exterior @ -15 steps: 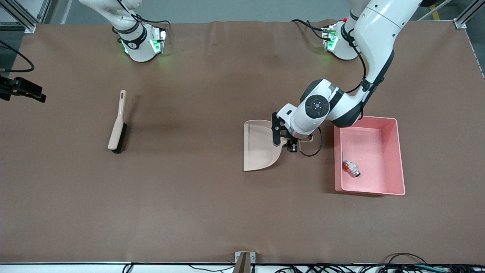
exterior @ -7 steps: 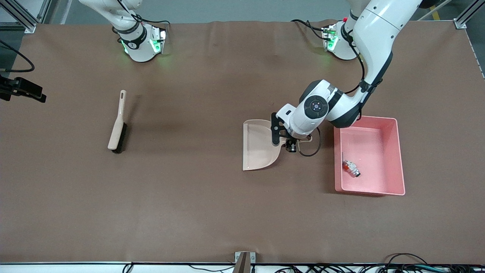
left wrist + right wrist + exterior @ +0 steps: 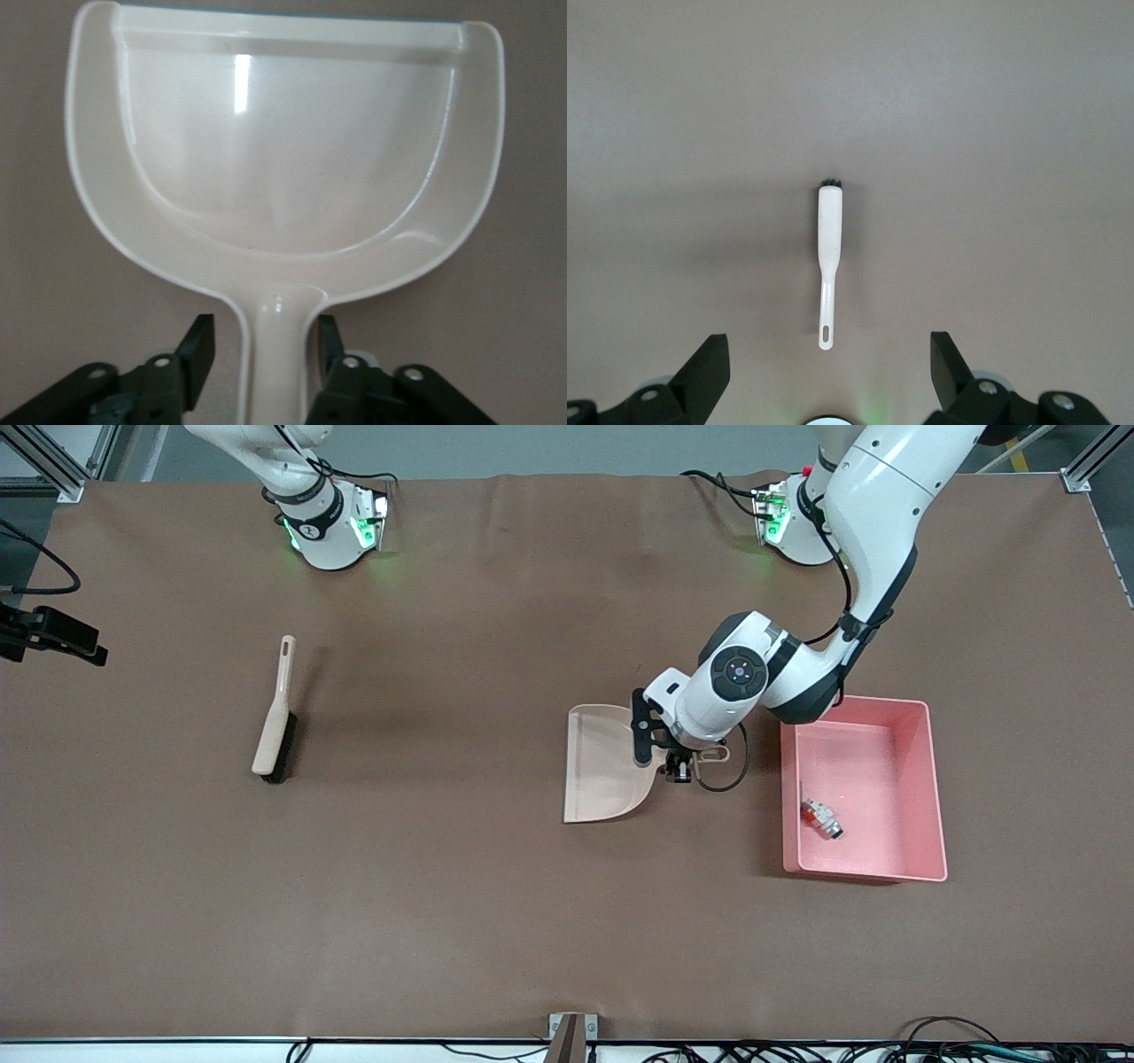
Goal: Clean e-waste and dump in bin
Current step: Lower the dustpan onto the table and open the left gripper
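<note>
Beside the bin (image 3: 926, 797), where the e-waste (image 3: 820, 819) lies, the left gripper (image 3: 260, 354) seemingly straddles the dustpan (image 3: 283, 168) handle unclenched, needing only withdrawal; the right gripper (image 3: 828, 376) waits, spread, above the brush (image 3: 829, 257).

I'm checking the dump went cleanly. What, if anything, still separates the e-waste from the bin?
Nothing visible does: the e-waste already lies inside the bin, on its floor by the wall nearest the dustpan. The left tool straddles the dustpan's handle, fingers open; the right arm waits, its tool open.
</note>
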`<state>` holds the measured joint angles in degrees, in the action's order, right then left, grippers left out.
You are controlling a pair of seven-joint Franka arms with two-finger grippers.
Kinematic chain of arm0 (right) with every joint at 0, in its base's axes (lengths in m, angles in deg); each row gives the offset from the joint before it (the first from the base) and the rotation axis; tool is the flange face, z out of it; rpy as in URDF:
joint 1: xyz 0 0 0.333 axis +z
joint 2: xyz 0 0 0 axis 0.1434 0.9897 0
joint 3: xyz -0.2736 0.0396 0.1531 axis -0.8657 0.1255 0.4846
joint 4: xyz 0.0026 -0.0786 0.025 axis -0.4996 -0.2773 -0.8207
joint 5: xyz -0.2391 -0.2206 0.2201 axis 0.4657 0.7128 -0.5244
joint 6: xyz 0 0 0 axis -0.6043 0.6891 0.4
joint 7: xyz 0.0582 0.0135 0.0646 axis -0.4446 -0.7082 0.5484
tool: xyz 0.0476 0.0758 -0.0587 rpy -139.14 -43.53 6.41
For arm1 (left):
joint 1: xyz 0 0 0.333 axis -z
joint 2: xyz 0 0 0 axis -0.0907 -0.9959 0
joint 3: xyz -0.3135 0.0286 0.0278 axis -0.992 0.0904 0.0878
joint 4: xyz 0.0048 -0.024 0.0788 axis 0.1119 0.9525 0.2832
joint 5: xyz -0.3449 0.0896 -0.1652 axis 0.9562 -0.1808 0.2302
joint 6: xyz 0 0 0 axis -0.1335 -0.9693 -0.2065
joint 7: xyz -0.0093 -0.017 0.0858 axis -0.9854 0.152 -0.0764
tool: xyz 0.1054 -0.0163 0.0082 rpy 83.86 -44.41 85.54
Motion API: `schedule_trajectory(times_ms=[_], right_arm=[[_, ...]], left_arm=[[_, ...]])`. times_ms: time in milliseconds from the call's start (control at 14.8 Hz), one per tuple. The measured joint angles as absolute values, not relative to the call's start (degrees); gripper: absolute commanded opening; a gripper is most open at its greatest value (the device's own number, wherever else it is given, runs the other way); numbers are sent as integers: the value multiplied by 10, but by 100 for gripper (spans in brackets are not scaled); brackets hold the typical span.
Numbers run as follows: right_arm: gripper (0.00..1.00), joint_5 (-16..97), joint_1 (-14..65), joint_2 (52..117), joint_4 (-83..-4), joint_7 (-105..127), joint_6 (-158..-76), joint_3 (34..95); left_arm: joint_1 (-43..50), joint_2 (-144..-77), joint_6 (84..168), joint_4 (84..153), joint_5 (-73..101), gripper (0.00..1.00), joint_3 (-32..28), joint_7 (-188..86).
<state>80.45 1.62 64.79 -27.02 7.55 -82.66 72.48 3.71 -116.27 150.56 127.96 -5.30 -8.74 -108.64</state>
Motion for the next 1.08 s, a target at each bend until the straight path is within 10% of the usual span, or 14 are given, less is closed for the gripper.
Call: schedule_trajectory(times_ms=[1085], right_arm=[[100, 800, 18, 648, -272, 75, -835, 727]], left_arm=[[-11, -1011, 1348, 1197, -14, 100, -30, -652]])
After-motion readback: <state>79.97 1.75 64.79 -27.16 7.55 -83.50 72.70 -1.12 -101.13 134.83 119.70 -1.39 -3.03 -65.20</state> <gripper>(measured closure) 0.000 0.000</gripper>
